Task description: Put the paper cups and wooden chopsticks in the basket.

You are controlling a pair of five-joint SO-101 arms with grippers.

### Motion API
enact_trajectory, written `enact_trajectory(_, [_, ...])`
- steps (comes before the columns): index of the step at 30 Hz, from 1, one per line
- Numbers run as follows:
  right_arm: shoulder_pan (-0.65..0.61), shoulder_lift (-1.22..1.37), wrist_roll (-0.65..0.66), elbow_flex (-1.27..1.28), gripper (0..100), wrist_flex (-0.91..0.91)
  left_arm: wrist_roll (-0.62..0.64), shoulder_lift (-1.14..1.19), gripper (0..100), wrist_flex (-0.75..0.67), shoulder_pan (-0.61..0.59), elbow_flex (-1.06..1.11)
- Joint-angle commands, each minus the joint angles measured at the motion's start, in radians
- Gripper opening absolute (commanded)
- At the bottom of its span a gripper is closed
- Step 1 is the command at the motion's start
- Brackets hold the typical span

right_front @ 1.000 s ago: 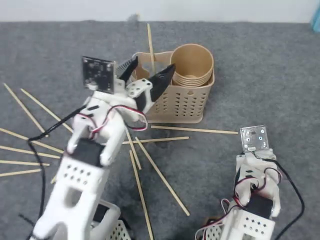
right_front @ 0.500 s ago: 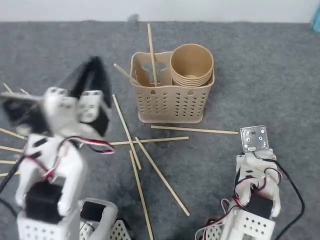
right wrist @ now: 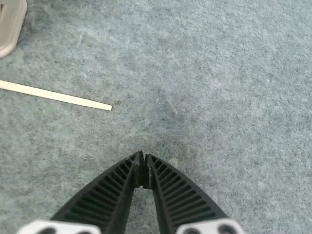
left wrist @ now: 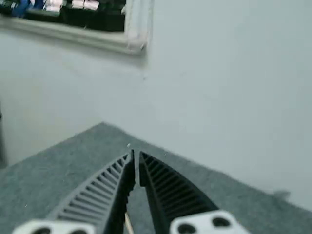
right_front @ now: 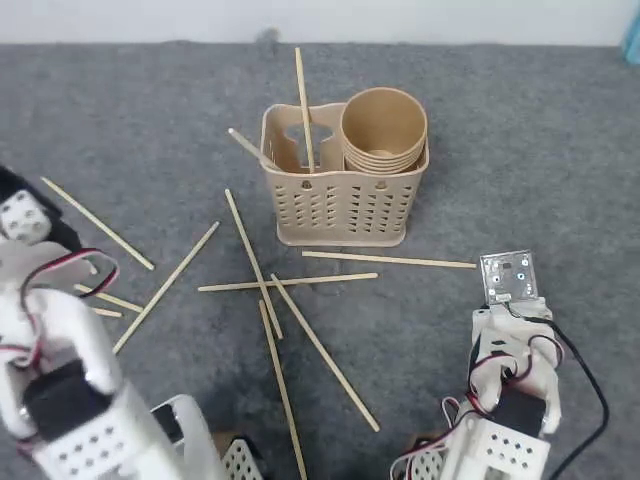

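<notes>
The tan slotted basket (right_front: 340,195) stands mid-carpet with a stack of paper cups (right_front: 383,130) in its right half. Two wooden chopsticks (right_front: 302,95) lean in its left half. Several more chopsticks (right_front: 288,283) lie scattered on the carpet in front and to the left. My left arm (right_front: 45,330) is at the far left edge. Its gripper (left wrist: 135,155) is shut and tilted up toward the wall. My right arm (right_front: 510,340) sits at the front right. Its gripper (right wrist: 144,156) is shut just above bare carpet, a little short of one chopstick's end (right wrist: 58,97).
Grey carpet covers the whole work area, with a pale wall behind it. A corner of the basket (right wrist: 9,24) shows in the right wrist view. Both arm bases stand at the front edge.
My left arm swung from above the basket back to the far left, and its gripper went from open to shut. A second chopstick now leans in the basket. The right arm stayed still.
</notes>
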Motion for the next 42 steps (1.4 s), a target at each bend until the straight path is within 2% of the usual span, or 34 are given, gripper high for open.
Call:
enact_trajectory(1, [-0.005, 0.004, 0.011, 0.018, 0.8, 0.008, 0.006, -0.011, 1, -0.044, -0.121, 0.119])
enact_trajectory(6, [-0.005, 0.005, 0.011, 0.018, 0.8, 0.008, -0.060, 0.000, 1, -0.199, -0.250, 0.282])
enact_trajectory(9, [-0.005, 0.007, 0.011, 0.018, 0.8, 0.008, -0.075, 0.002, 2, -0.206, -0.255, 0.323])
enact_trajectory(13, [-0.005, 0.007, 0.011, 0.018, 0.8, 0.008, -0.061, 0.081, 9, -0.172, -0.255, 0.275])
enact_trajectory(17, [-0.005, 0.007, 0.011, 0.018, 0.8, 0.008, 0.006, 0.281, 11, -0.124, -0.261, 0.127])
enact_trajectory(29, [-0.004, 0.007, 0.011, 0.018, 0.8, 0.008, 0.091, 0.967, 11, 0.058, -0.262, -0.479])
enact_trajectory(42, [-0.004, 0.007, 0.011, 0.018, 0.8, 0.008, 0.091, 1.634, 11, 0.288, -0.253, -1.118])
